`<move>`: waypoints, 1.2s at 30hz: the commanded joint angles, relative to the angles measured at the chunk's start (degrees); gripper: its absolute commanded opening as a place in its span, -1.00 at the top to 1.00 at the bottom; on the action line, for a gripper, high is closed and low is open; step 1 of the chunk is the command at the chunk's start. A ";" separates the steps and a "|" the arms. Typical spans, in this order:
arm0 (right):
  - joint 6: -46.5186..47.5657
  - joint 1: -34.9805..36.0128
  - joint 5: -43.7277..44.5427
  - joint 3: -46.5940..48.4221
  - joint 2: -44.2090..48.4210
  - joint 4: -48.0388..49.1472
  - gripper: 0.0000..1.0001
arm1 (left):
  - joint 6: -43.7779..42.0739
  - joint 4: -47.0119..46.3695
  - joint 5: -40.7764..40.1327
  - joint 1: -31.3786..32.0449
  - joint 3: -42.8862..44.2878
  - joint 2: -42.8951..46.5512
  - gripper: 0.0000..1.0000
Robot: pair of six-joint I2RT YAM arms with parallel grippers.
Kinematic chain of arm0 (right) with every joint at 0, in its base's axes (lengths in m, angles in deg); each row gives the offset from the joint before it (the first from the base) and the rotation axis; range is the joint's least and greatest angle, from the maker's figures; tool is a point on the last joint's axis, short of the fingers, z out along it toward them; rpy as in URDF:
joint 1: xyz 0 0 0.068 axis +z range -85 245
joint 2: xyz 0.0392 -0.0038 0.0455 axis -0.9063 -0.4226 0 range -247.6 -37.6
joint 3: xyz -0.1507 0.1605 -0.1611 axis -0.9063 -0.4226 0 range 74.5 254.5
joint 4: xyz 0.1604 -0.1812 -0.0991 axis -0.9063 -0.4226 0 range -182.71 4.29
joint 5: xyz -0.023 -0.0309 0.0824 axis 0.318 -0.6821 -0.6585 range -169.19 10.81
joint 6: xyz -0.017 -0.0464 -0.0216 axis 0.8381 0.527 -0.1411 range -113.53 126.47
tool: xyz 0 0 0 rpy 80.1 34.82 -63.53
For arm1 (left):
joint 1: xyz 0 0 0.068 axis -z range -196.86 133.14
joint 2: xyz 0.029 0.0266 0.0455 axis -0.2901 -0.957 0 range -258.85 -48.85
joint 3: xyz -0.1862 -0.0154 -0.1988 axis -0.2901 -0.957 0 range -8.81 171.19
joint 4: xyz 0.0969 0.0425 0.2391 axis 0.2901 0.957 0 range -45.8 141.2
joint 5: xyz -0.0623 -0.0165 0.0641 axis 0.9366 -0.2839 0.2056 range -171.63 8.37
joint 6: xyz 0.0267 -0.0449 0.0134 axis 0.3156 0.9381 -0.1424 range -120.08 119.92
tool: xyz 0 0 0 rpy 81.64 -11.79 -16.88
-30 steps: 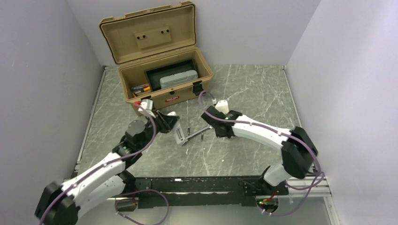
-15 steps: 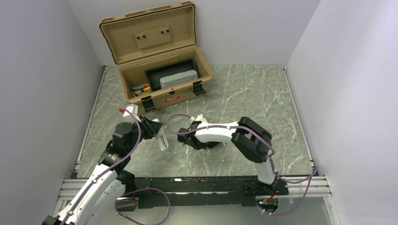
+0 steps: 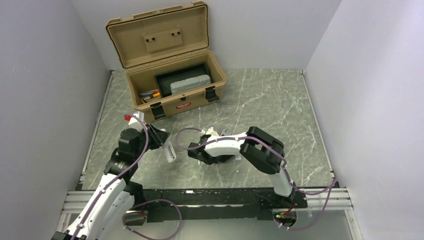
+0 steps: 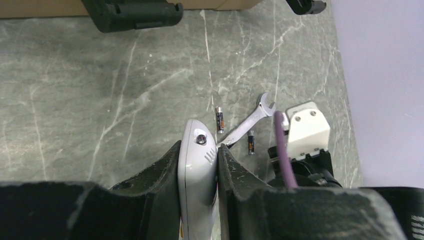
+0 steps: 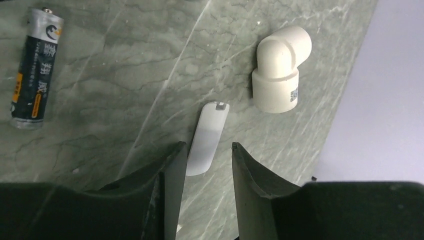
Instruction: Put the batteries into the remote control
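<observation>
My left gripper (image 4: 198,150) is shut on the remote control (image 4: 196,175), a slim white bar standing edge-on between the fingers; in the top view the remote (image 3: 170,152) sticks out of the gripper (image 3: 164,144) toward the table middle. Two batteries (image 4: 219,119) (image 4: 251,142) lie beside a silver wrench (image 4: 248,122). My right gripper (image 5: 207,146) is open and low over the table, just short of a small white curved cover (image 5: 207,138). One battery (image 5: 31,67) lies to its upper left. In the top view the right gripper (image 3: 196,153) is under the right arm, well to the right of the remote's tip.
An open tan toolbox (image 3: 170,60) stands at the back left, its black latches (image 4: 132,12) at the top of the left wrist view. A white pipe elbow (image 5: 279,70) stands beyond the cover. The folded right arm (image 3: 260,150) covers the table's middle.
My left gripper has moved to the front and left with the remote. My right arm has folded and swung left, bringing its gripper down near the small white cover.
</observation>
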 commanded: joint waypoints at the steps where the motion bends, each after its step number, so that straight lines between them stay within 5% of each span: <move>1: 1.88 0.13 -3.67 -1.74 6.67 7.67 0.15 | -1.08 -0.88 2.86 -2.45 1.48 -0.51 1.00; 8: 3.97 -3.17 -10.57 -10.57 20.17 22.76 0.13 | -1.59 -1.81 5.38 -5.10 1.66 -1.60 1.00; 15: 5.95 -11.51 -28.17 -24.79 35.08 43.77 0.12 | -1.91 -2.63 6.53 -5.80 1.62 -1.68 1.00; 20: 2.71 -11.56 -29.56 -22.03 31.53 44.34 0.28 | -1.58 -3.44 6.87 -5.82 0.88 -1.90 1.00; 36: -1.48 -11.50 -31.43 -15.76 21.52 45.04 0.25 | -2.01 -3.74 7.36 -5.93 0.81 -1.92 1.00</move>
